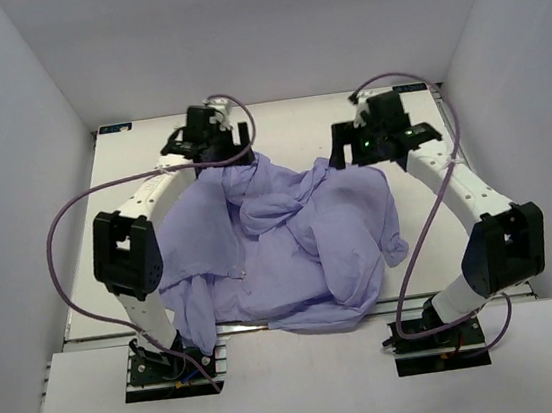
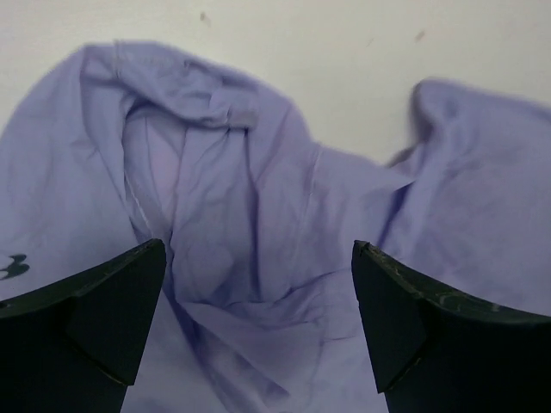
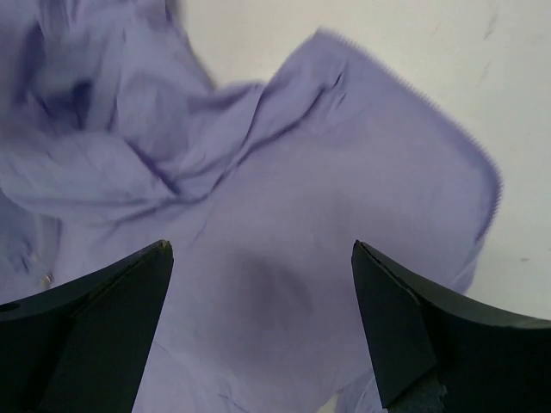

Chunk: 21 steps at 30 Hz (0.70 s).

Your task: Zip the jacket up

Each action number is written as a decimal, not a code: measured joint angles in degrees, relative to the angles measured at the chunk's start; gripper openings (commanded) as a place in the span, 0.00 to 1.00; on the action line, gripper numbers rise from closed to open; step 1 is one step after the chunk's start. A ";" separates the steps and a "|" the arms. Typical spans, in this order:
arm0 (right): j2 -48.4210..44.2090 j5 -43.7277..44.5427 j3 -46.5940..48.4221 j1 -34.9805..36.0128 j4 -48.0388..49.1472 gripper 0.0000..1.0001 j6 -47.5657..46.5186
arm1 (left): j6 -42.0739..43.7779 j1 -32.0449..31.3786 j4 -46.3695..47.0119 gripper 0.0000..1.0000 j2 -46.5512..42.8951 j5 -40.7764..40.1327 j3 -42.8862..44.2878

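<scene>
Crumpled jacket (image 1: 290,235) lying mid-table (image 1: 291,124), reaching the near edge; left gripper (image 2: 258,258) and right gripper (image 3: 258,258) over its far side, jaws wide, holding nothing.

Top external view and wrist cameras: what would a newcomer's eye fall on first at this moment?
The crumpled lavender jacket dominates, heaped across the middle of the white table and reaching its near edge. The left gripper and right gripper hover over its far corners, one on each side. In both wrist views the black fingers stand wide apart, with only rumpled fabric beneath them.
</scene>
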 measured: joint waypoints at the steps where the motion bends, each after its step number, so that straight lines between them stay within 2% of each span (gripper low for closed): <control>1: -0.66 1.01 -2.29 1.51 -0.15 0.89 -0.37 | 2.19 -1.31 -1.05 0.98 0.48 -2.67 -0.79; 5: 1.64 3.74 -5.55 6.14 -1.51 0.90 -1.97 | 10.36 -5.44 -3.54 0.98 5.09 -9.97 -0.68; 8: 3.82 5.16 -5.57 6.43 -0.79 0.89 -3.89 | 17.29 -5.95 -3.28 0.98 8.52 -12.92 0.66; 13: 8.28 5.38 -4.72 5.86 1.05 0.90 -9.42 | 29.22 -5.03 -2.71 0.98 12.28 -13.22 4.00; 17: 15.02 5.44 -0.35 5.86 1.31 0.89 -13.29 | 36.35 -4.74 -2.34 0.98 17.14 -12.87 10.60; 18: 16.57 5.62 0.79 5.86 1.40 0.89 -13.75 | 37.48 -4.76 -2.54 0.97 18.78 -12.79 12.66; 21: 20.17 6.54 3.04 5.86 1.64 0.89 -14.82 | 40.22 -4.79 -3.39 0.87 24.46 -12.74 18.95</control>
